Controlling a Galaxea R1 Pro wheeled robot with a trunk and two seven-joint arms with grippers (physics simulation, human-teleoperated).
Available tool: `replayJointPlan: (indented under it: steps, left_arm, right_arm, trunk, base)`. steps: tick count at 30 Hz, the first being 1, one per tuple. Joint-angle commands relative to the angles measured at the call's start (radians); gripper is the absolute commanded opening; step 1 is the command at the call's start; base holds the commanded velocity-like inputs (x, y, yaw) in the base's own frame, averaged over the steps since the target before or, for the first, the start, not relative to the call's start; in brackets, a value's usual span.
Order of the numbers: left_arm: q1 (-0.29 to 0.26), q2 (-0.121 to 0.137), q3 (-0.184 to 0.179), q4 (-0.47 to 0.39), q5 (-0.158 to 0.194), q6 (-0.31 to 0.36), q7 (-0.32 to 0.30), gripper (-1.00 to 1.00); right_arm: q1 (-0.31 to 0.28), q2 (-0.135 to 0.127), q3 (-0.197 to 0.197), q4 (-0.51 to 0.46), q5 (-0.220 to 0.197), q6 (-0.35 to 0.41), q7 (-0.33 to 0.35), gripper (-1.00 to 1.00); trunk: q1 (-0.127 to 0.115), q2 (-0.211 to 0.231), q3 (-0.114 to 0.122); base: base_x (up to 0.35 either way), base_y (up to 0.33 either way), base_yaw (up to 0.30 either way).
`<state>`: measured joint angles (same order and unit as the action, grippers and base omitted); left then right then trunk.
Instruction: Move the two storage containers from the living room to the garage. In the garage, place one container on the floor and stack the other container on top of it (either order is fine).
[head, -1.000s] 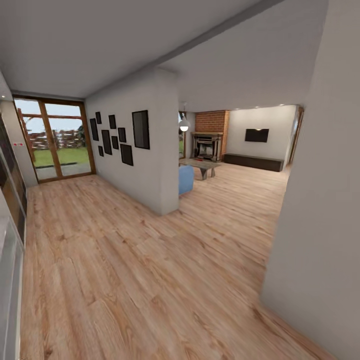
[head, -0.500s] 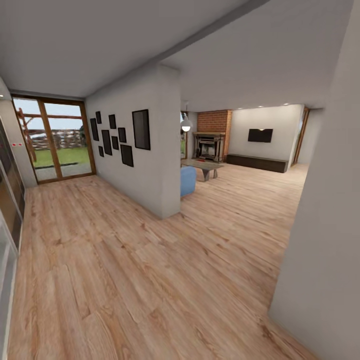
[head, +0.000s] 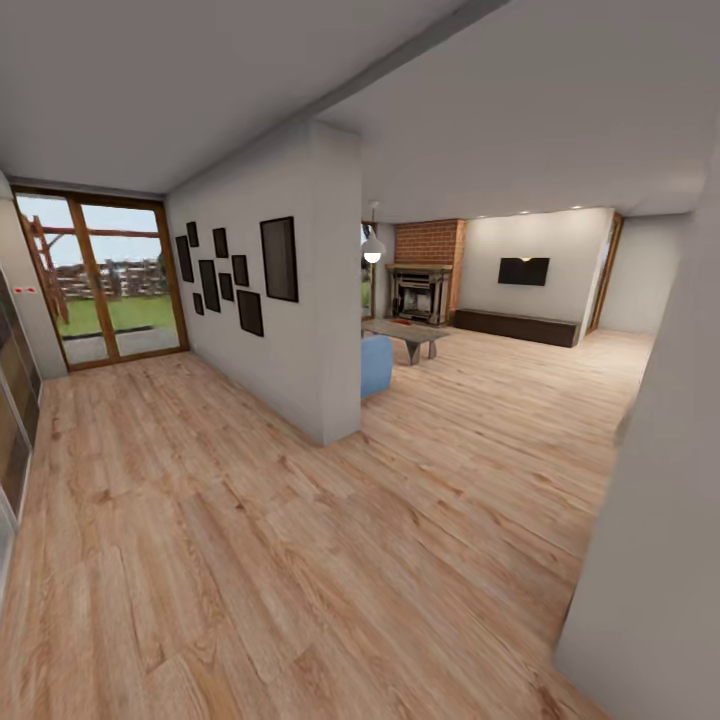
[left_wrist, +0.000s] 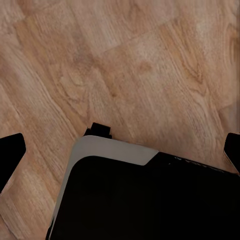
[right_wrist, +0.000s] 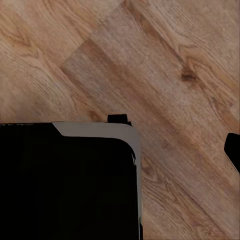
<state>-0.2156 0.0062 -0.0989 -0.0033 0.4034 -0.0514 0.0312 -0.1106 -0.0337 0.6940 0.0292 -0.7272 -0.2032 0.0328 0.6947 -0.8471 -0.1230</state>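
Note:
The two storage containers are out of view, and so is the garage. Ahead of me in the head view the living room (head: 500, 380) opens up, with a brick fireplace (head: 420, 285), a black wall TV (head: 524, 271) and a long dark bench (head: 515, 327). In the left wrist view my left gripper (left_wrist: 121, 152) is open, its dark fingertips (left_wrist: 10, 152) wide apart above the wood floor, with nothing between them. The right wrist view has one dark fingertip (right_wrist: 233, 149) at the frame's edge, far out, also with nothing held.
A white dividing wall (head: 310, 330) hung with dark picture frames (head: 280, 259) splits the hallway from the living room. A blue seat (head: 376, 363) and a low table (head: 405, 335) stand past its corner. Glass doors (head: 100, 285) close the hallway. A pale wall (head: 660, 560) is close on my right. The robot's black base (left_wrist: 145, 200) fills part of both wrist views.
The whole head view has shifted: the near right wall has slid towards the frame's edge, and more of the living room shows. Nothing in the rooms has moved.

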Motion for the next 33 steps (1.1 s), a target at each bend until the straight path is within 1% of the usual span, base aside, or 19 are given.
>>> replayJointPlan:
  steps: [1,23,33]
  left_arm:
    - [-0.001,0.0,-0.009,0.0,0.007,-0.002,0.003,1.0]
    - [-0.001,0.0,-0.009,0.0,0.006,0.002,0.003,1.0]
    - [-0.001,0.0,-0.009,0.0,0.006,0.002,0.003,1.0]
  right_arm:
    - [-0.001,0.001,0.008,0.003,-0.009,-0.005,0.003,1.0]
    - [-0.001,0.003,0.007,0.003,-0.012,-0.008,0.002,1.0]
    - [-0.001,0.003,0.014,0.003,-0.008,-0.006,0.003,1.0]
  trunk:
    - [0.001,-0.001,-0.001]
    - [0.001,-0.001,-0.001]
    - [0.001,-0.001,-0.001]
  base:
    - [0.318,0.0,0.0]
    - [0.318,0.0,-0.001]
    - [0.32,0.0,-0.206]
